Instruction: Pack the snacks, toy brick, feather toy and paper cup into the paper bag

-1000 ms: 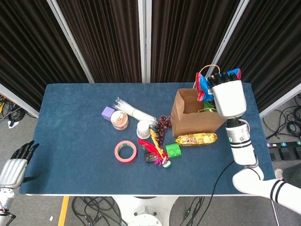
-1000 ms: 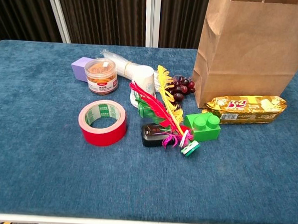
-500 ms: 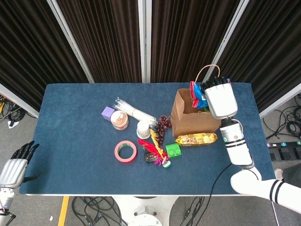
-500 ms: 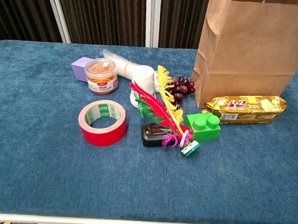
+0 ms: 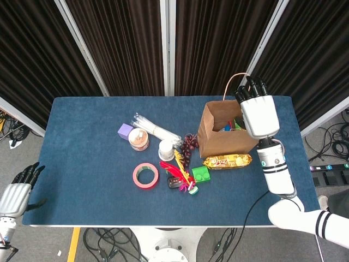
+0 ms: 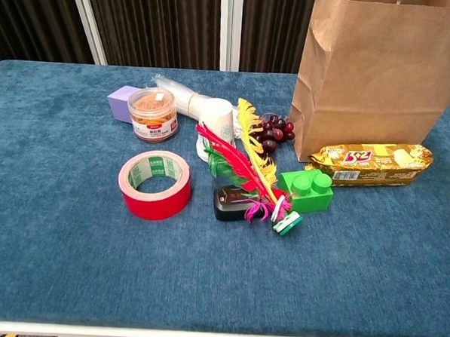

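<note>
The brown paper bag (image 5: 218, 139) (image 6: 381, 78) stands upright at the table's right. My right hand (image 5: 259, 113) hovers over its right rim, fingers straight and holding nothing. Bits of a red-and-blue snack pack (image 5: 233, 126) show inside the bag. A gold snack pack (image 5: 227, 161) (image 6: 372, 163) lies against the bag's front. Beside it is the green toy brick (image 5: 200, 174) (image 6: 307, 191). The feather toy (image 5: 177, 169) (image 6: 244, 166) lies between the brick and the tipped paper cup (image 5: 166, 150) (image 6: 216, 130). My left hand (image 5: 13, 195) hangs empty off the table's near-left corner.
A red tape roll (image 5: 145, 176) (image 6: 155, 185), a snack jar (image 5: 138, 140) (image 6: 152, 113), a purple block (image 5: 125, 131), a clear plastic sleeve (image 5: 155, 129), dark grapes (image 5: 188, 146) (image 6: 272, 132) and a small black object (image 6: 229, 203) crowd the table's middle.
The red-and-blue snack pack left my right hand and dropped into the bag. The hand shifted left over the bag's rim, and its fingers are now straight and empty.
</note>
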